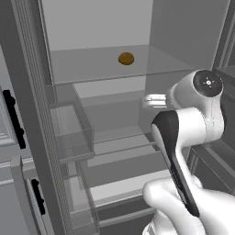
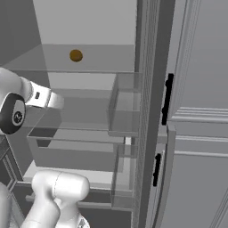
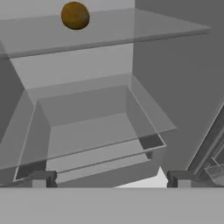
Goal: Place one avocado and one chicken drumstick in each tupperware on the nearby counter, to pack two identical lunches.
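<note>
1 avocado [image 1: 126,58] on glass fridge shelf [image 1: 92,64]; fingers [image 3: 41,178] spread.

I'm looking into an open fridge. One avocado [image 1: 126,58] sits on the glass shelf [image 1: 92,64] near the top, right of the shelf's middle and a little toward the front edge. Below that shelf, more shelves step down, and clear door bins [image 1: 73,133] hang at its lower left. My white arm [image 1: 193,124] rises at the lower right, below the shelf, its pale end [image 1: 153,101] reaching in under the avocado's shelf; I can't make out the pincer.
</note>
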You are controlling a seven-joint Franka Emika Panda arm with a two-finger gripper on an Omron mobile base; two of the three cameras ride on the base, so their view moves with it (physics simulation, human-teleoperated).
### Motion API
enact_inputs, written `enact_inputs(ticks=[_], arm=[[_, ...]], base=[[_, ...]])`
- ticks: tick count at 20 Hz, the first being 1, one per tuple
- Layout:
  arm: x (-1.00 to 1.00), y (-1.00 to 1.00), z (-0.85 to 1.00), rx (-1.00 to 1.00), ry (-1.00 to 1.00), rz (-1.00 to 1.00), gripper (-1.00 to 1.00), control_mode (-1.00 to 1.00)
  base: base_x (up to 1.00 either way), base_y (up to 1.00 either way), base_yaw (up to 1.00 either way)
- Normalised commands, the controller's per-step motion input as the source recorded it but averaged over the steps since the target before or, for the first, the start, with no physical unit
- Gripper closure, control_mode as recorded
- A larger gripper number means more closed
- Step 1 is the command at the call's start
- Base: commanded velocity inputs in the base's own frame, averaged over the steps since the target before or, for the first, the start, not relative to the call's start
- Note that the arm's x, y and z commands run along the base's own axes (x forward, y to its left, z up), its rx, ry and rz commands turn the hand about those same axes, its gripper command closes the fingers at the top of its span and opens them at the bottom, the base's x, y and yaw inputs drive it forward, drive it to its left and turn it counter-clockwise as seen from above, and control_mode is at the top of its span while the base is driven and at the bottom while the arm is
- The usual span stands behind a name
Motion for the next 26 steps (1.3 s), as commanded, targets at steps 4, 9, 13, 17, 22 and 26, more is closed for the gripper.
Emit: enact_inputs(ticks=[4,9,13,17,22,26], arm=[[0.54,-0.01,0.70,0.00,-0.18,0.01,-1.00,-1.00],[0.60,-0.02,0.42,0.01,-0.17,0.07,-1.00,-1.00],[0.68,0.00,0.46,0.05,-0.11,0.09,-1.00,-1.00],[0.49,0.00,0.09,0.02,-0.01,0.05,-1.00,-1.00],[0.86,0.13,-0.12,0.00,0.07,0.08,-1.00,-1.00],[1.00,0.15,-0.18,0.00,0.10,0.15,-1.00,-1.00]], base=[[0.00,0.00,0.00],[0.00,0.00,0.00],[0.00,0.00,0.00],[0.00,0.00,0.00],[0.00,0.00,0.00],[0.00,0.00,0.00]])
